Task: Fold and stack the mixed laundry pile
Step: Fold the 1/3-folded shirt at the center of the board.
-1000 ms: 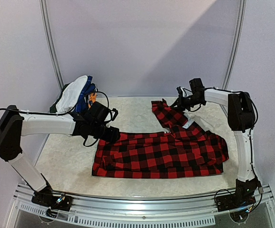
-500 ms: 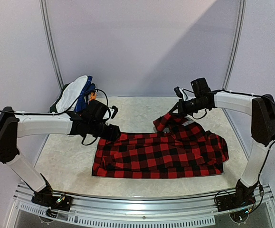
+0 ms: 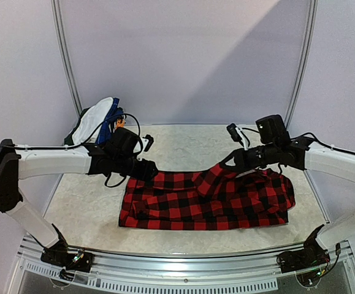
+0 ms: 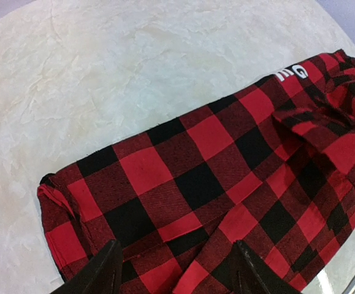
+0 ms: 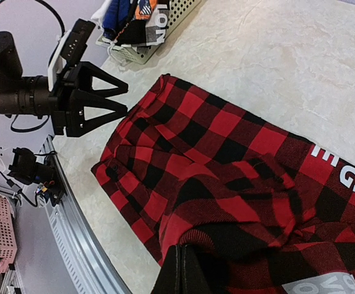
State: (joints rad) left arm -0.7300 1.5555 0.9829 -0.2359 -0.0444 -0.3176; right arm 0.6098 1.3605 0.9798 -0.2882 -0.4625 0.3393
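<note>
The red-and-black plaid shirt [image 3: 195, 205] lies spread across the middle of the table, its white lettering [image 4: 290, 72] near the right end. My right gripper [image 3: 224, 165] is shut on a dark ribbed cuff [image 5: 238, 236] of the shirt and holds that sleeve lifted over the shirt's middle. Over the shirt's upper left corner my left gripper [image 3: 148, 172] hovers open, its black fingers [image 4: 103, 272] apart above the cloth with nothing between them. The other garments, a white one [image 3: 91, 120] and a blue one [image 3: 111, 115], sit heaped at the back left.
The heaped garments rest in a white lattice basket [image 5: 165, 27] at the table's back left corner. Bare marbled tabletop [image 3: 177, 144] shows behind and left of the shirt. A metal rail [image 3: 183, 260] runs along the near edge.
My right arm has swung from the back right toward the middle, dragging the sleeve over the shirt's body. The left gripper has barely shifted.
</note>
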